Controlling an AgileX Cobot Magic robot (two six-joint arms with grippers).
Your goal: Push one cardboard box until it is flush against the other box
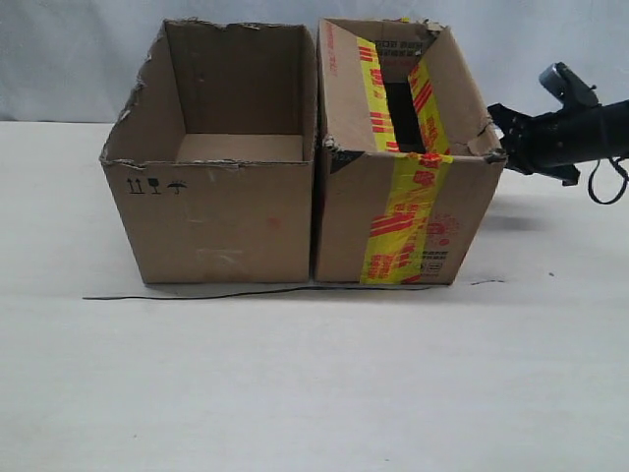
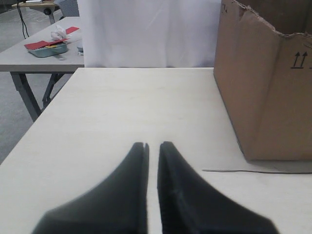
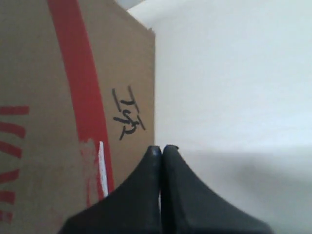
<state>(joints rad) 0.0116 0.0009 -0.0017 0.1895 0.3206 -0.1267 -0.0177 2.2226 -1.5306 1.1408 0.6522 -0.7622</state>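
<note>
The cardboard box (image 1: 408, 197) with yellow and red tape stands on the right of the white table, open at the top. Its left wall lies against the plain other box (image 1: 216, 197), and no gap shows between them at the front. My right gripper (image 1: 498, 128) is shut and empty, its tips at the upper right side of the taped box. In the right wrist view the gripper (image 3: 162, 147) sits at the edge of the red-banded side of that box (image 3: 63, 97). My left gripper (image 2: 153, 145) hovers over bare table with only a thin slit between its fingers. It is well apart from the plain box (image 2: 273, 97).
A thin black wire (image 1: 246, 293) lies on the table (image 1: 314, 393) along the front of both boxes. The same wire (image 2: 253, 171) shows beside the plain box in the left wrist view. A second table (image 2: 44, 56) with clutter stands beyond the table's edge. A white backdrop hangs behind.
</note>
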